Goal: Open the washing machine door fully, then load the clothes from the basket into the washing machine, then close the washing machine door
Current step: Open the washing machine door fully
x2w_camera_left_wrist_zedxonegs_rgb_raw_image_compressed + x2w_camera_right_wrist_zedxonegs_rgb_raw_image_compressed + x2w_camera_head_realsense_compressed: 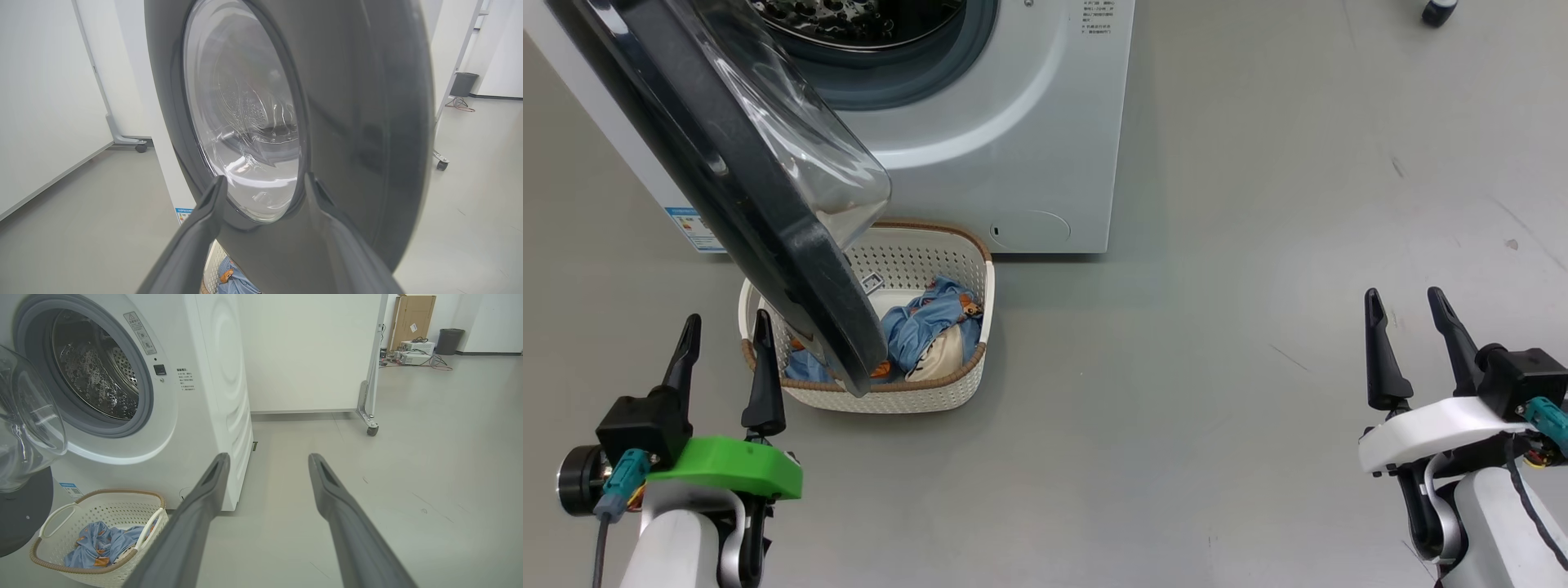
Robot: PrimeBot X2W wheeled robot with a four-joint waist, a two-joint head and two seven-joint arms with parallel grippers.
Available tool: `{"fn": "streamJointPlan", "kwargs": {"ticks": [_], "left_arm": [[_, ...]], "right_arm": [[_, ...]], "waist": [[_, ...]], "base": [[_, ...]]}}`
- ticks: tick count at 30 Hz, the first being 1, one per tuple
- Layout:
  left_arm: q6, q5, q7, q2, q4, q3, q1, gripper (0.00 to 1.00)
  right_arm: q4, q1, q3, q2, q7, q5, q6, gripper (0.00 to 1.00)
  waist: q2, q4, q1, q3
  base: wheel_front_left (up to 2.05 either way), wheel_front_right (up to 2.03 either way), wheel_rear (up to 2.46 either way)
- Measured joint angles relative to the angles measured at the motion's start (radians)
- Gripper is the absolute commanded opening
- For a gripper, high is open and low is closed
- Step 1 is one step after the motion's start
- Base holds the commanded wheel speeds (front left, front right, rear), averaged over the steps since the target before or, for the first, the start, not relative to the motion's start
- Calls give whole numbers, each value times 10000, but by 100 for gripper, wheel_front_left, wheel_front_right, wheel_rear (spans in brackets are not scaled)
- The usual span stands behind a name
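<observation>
1. The washing machine door [768, 204] stands part-open from the washing machine [1013, 122]. Its free edge hangs over the basket [915, 253] at our 11 o'clock and hides some of the clothes [927, 327].
2. The left gripper [727, 317] is released and holds nothing. It sits just beside the door's black outer face (the glass is dead ahead in its wrist view).
3. The right gripper [1404, 294] is released too, at 2 o'clock, well apart from everything.
4. We judge the opening unfinished. We should hook a finger round the free edge on the rim, not the glass, draw it toward 9 o'clock along the hinge arc, and stay clear of the basket.
</observation>
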Motion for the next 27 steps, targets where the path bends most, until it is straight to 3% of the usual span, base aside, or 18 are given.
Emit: {"fn": "streamJointPlan", "kwargs": {"ticks": [27], "left_arm": [[0,336,0,-23,140,-67,-2,100]], "right_arm": [[-146,160,-470,318,0,-1202,-211,100]], "waist": [[1,-25,1,177]], "base": [[0,0,0]]}}
